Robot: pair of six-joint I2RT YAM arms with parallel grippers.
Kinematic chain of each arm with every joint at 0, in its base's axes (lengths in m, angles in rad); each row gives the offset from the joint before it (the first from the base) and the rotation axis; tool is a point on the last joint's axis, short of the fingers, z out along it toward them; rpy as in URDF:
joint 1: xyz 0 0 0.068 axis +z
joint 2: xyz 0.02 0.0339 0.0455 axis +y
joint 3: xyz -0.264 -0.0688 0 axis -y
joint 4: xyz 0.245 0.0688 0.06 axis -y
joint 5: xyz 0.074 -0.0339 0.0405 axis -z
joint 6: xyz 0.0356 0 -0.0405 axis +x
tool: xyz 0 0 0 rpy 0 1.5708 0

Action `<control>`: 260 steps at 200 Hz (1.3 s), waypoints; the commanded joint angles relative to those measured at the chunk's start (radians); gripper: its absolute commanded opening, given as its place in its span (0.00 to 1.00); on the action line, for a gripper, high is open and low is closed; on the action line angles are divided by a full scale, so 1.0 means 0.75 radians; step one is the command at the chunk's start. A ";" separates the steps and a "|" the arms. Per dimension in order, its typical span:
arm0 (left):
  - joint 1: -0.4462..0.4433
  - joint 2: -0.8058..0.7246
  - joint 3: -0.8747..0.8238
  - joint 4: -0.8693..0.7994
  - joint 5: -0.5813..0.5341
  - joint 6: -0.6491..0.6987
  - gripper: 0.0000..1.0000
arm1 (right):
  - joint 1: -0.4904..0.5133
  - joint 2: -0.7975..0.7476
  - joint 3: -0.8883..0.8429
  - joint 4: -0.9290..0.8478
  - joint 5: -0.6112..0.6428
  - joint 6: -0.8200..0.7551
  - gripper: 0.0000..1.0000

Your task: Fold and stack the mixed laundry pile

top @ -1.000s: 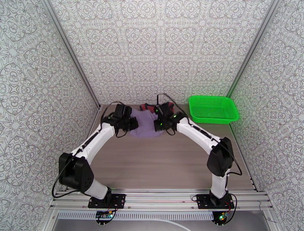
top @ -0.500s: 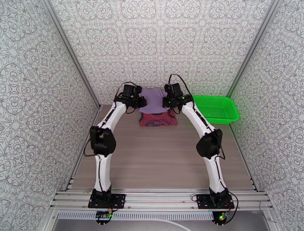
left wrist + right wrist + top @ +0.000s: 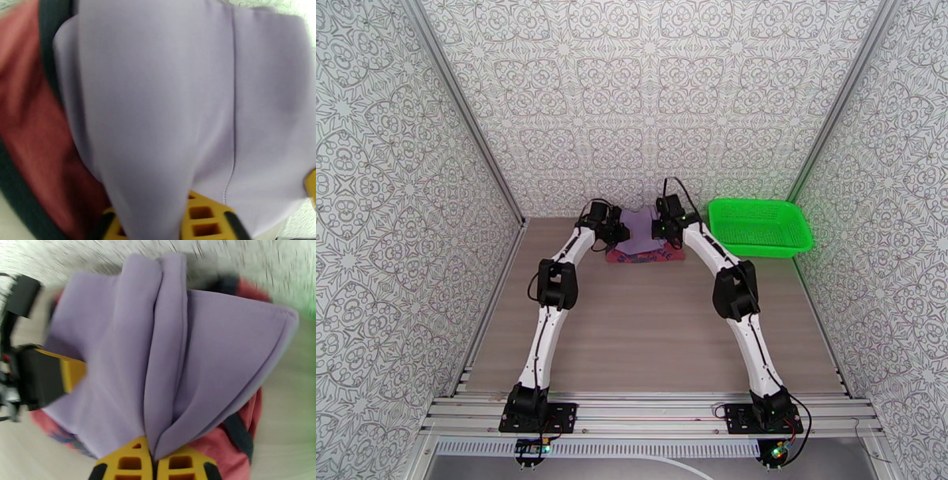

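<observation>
The lavender-purple garment [image 3: 640, 231], folded, hangs between my two grippers at the far side of the table. It drapes onto the dark red tank top [image 3: 648, 256], which lies flat under it. My left gripper [image 3: 620, 233] is at the garment's left edge. In the left wrist view its yellow fingers [image 3: 197, 213] stand apart, with purple cloth [image 3: 177, 98] lying over one of them and the red top [image 3: 31, 130] at the left. My right gripper [image 3: 155, 461] is shut on a bunched fold of the purple garment [image 3: 170, 350], above the red top [image 3: 221, 445].
A bright green mesh basket [image 3: 758, 225] stands at the back right, just right of the right arm. Patterned walls close in the back and both sides. Bare wooden tabletop [image 3: 640, 331] stretches from the garments toward the arm bases.
Both arms carried the purple garment away from the bases to the back and lowered it onto the red tank top. The left gripper's fingers have parted.
</observation>
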State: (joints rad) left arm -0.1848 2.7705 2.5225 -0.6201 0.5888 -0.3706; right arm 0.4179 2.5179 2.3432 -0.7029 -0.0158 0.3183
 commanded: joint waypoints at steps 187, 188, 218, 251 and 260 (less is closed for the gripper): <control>-0.066 -0.712 -0.245 -0.138 -0.406 0.393 0.99 | -0.083 -0.800 -0.635 0.262 -0.021 -0.014 0.99; -0.069 -0.738 -0.258 -0.130 -0.416 0.399 0.99 | -0.083 -0.812 -0.649 0.270 -0.019 -0.018 0.99; -0.085 -1.238 -0.857 0.269 -0.612 0.511 1.00 | -0.083 -1.181 -1.103 0.504 0.189 -0.124 0.99; 0.030 -1.754 -1.744 1.048 -0.706 0.535 0.99 | -0.093 -1.467 -1.630 0.834 0.388 -0.278 0.99; 0.071 -1.862 -1.996 1.291 -0.732 0.550 0.99 | -0.093 -1.519 -1.796 0.998 0.413 -0.355 0.99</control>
State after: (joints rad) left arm -0.2153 1.5013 1.4239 -0.1566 0.1604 -0.0219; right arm 0.3576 1.4387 1.2594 -0.2207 0.1658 0.1974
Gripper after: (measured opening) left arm 0.994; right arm 0.990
